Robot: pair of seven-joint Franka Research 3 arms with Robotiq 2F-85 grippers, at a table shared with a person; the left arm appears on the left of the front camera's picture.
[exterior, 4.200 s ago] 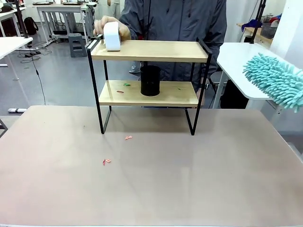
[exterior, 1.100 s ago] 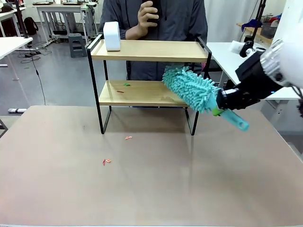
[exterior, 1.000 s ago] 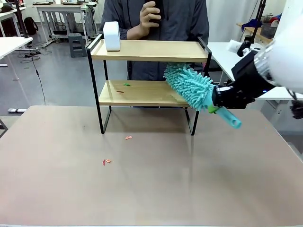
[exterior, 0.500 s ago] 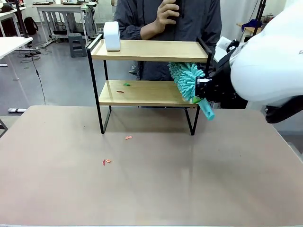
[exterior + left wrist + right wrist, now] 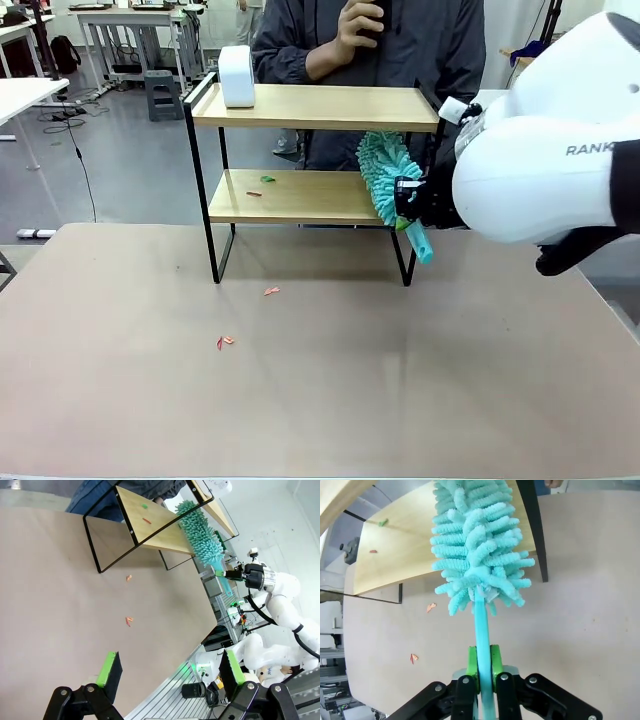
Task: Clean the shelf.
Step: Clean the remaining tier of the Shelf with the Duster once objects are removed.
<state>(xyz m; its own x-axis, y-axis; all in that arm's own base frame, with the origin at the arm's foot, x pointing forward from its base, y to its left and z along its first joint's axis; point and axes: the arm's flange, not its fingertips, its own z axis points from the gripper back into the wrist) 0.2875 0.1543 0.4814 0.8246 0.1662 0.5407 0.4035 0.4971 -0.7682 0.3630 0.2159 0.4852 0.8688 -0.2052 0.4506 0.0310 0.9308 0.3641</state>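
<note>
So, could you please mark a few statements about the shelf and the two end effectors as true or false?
The right end effector is shut on the teal duster's handle. True.
A white object stands on top of the shelf, at its left end. True.
The duster's head lies on top of the shelf. False: it is at the right end of the lower board.
The left end effector holds a cloth. False: it is open and empty.

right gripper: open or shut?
Shut. The right gripper clamps the duster by its handle, with the green pads pressed on both sides of it.
</note>
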